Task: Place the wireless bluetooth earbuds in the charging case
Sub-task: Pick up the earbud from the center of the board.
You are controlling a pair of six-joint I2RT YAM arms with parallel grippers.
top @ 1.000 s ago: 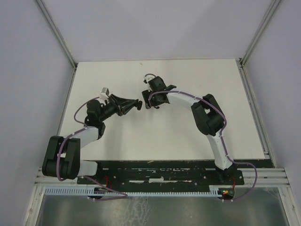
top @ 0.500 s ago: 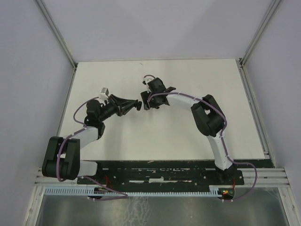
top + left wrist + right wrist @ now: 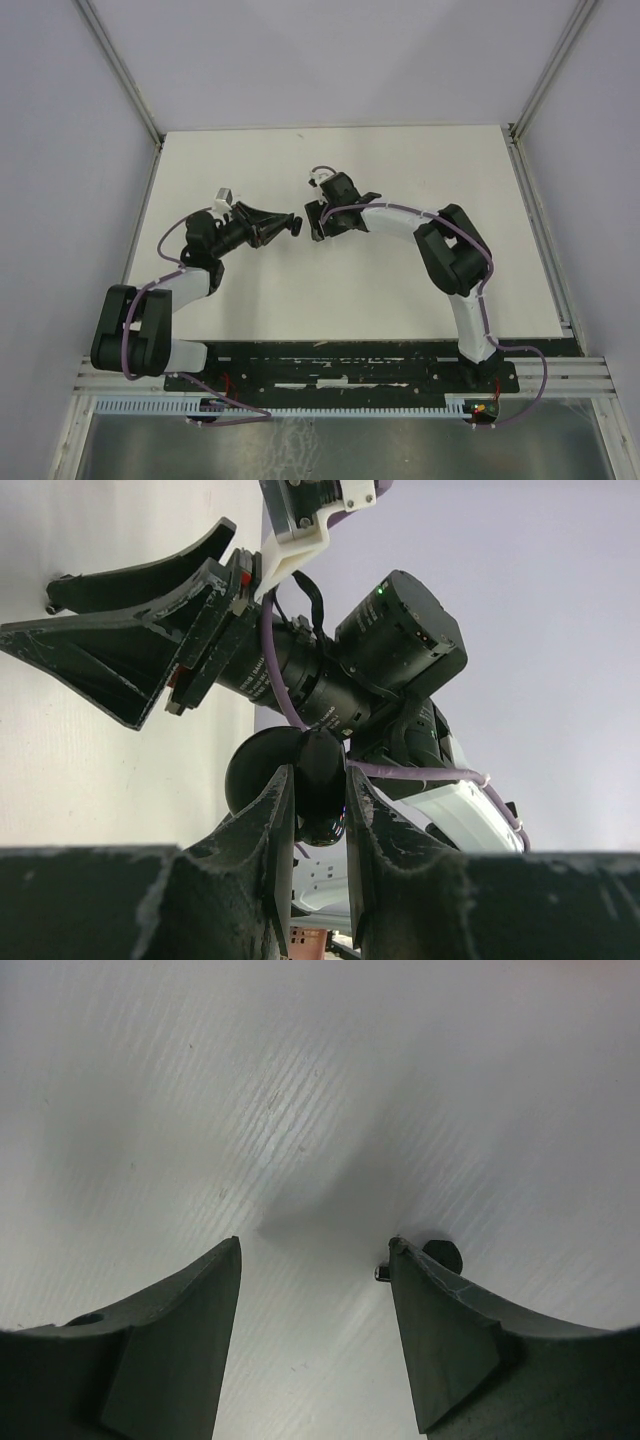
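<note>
My left gripper (image 3: 292, 223) is shut on a round black charging case (image 3: 322, 785) and holds it off the table, well above the right gripper; in the left wrist view the case sits squeezed between the fingertips (image 3: 318, 772). My right gripper (image 3: 318, 232) is open and points down at the white table. In the right wrist view its jaws (image 3: 315, 1243) stand wide apart over bare table. A tiny black earbud (image 3: 443, 1255) lies on the table just behind the right fingertip, partly hidden by it. The right gripper's fingers (image 3: 120, 650) also show in the left wrist view.
The white table (image 3: 400, 170) is walled by pale panels at left, right and back. The two grippers are close together at mid table in the top view. A black base rail (image 3: 340, 365) runs along the near edge.
The right arm has shifted slightly right and toward the near edge, its gripper staying open and low. The left gripper keeps the case and has hardly moved.
</note>
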